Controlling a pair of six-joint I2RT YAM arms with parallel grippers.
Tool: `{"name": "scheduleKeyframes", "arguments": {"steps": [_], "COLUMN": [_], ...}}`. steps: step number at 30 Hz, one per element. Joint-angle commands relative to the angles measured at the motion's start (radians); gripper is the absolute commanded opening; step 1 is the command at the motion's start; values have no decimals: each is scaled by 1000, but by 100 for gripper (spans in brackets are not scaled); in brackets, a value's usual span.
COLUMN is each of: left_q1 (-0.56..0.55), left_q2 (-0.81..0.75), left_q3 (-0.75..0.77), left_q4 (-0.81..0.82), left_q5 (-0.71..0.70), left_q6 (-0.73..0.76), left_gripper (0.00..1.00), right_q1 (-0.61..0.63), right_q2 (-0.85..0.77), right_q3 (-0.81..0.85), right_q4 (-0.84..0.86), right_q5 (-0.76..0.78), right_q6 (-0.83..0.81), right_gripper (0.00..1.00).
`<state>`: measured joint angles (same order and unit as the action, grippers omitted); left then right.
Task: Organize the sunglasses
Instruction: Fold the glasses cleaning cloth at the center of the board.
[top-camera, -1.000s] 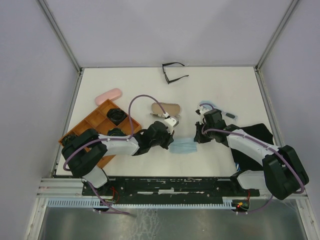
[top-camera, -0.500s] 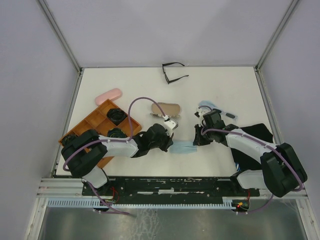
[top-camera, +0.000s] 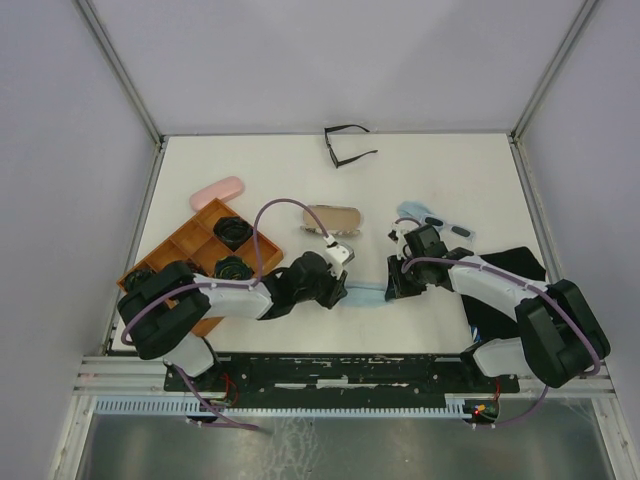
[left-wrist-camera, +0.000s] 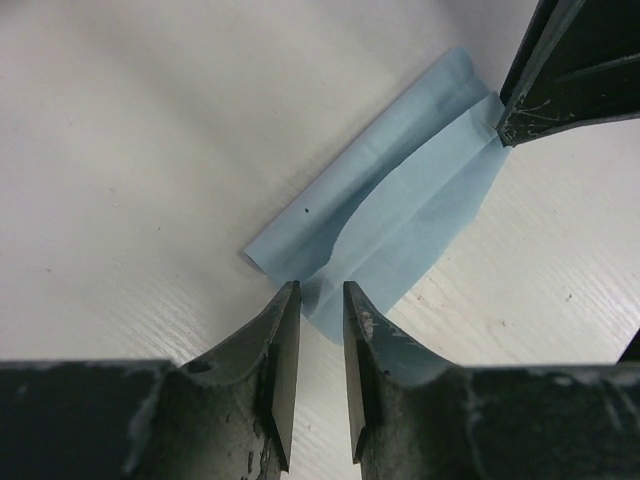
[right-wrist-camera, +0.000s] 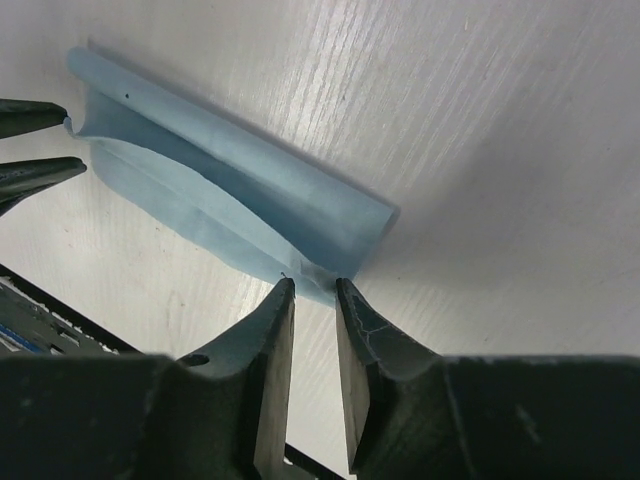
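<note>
Near the left edge of the worktop lies a pink case, and just beside it the orange tray. In its compartments I see two dark sunglasses. A third dark shape at the tray's near-left corner is half hidden behind my left arm, so I cannot name it.

My left claw is low at one end of the blue cloth. Its fingers are a little apart and grip nothing; the cloth's corner lies just at the tips.

Beyond it lies a brown case. At the far edge, near the middle, are the thin black glasses, arms unfolded.

My right claw stands the same way at the cloth's other end, with a narrow gap and nothing held. Behind it a pale blue thing is partly covered. A black patch runs under my right arm.
</note>
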<state>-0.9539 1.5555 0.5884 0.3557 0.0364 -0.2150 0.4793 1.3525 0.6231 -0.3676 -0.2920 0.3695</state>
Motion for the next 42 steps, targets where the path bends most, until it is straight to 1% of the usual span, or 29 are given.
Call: {"name": "scheduleKeyframes", "arguments": {"steps": [1, 9, 15, 20, 25, 27, 33, 37, 42], "left_q1": [-15, -28, -34, -35, -32, -25, 13, 16, 16], "left_q2": [-52, -97, -123, -196, -267, -256, -151, -60, -24], "left_q3": [-24, -71, -98, -131, -135, -108, -51, 14, 30], "left_q4": [67, 74, 72, 65, 60, 38, 74, 59, 73], "left_q5": [25, 40, 42, 11, -81, -114, -91, -87, -82], "left_q6": [-8, -31, -43, -77, -143, -171, -256, -279, -293], "left_gripper": [32, 33, 34, 36, 45, 45, 45, 43, 43], "right_q1": [0, 0, 1, -1, -1, 0, 0, -1, -1], "right_q2": [-18, -55, -83, -163, -235, -233, -191, -157, -115], "right_q3": [3, 3, 10, 9, 3, 2, -24, -39, -54], "right_q4": [-13, -46, -86, -97, -69, -50, 54, 103, 131], "right_q5": [-24, -39, -18, 107, 256, 292, 292, 286, 275], "right_q6": [0, 9, 19, 65, 126, 153, 248, 283, 294], "right_gripper": [32, 33, 34, 38, 45, 47, 49, 49, 49]}}
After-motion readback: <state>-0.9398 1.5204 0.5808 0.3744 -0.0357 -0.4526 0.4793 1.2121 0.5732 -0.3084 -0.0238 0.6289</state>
